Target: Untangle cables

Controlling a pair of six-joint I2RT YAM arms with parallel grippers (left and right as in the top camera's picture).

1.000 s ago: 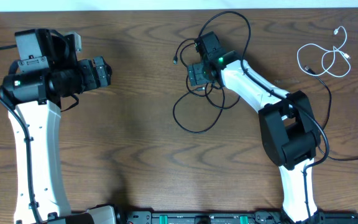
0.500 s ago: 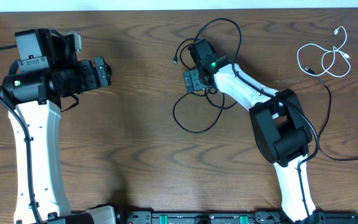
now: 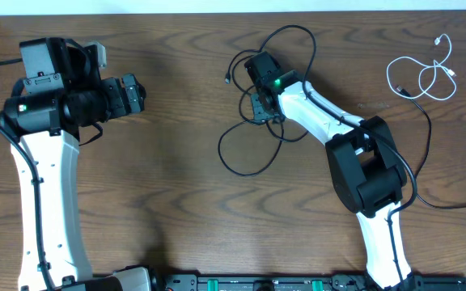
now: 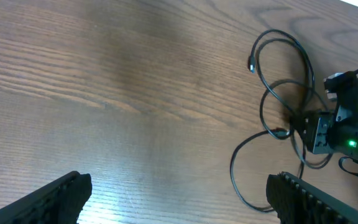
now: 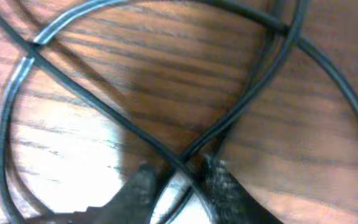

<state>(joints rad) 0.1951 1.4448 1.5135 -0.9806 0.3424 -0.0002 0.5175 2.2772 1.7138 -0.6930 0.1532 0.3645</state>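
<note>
The right claw point(image 5: 180, 179), nearly closed, is closing around a black cable point(image 5: 229, 122).

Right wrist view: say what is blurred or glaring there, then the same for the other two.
Right wrist view: soft all over, its fingertips a smear, white glare on the table beside the black cables. Left wrist view: wood grain sharp, own fingers dark and blurred, a green light blooming. Overhead view: crisp, evenly lit.

Black cables point(image 5: 107, 112) at the right gripper point(image 3: 257, 107), a green light glowing just behind it. A white cable point(image 3: 421, 77) lies well off to its side, on a brown, wood-grained table point(image 3: 176, 210).
</note>
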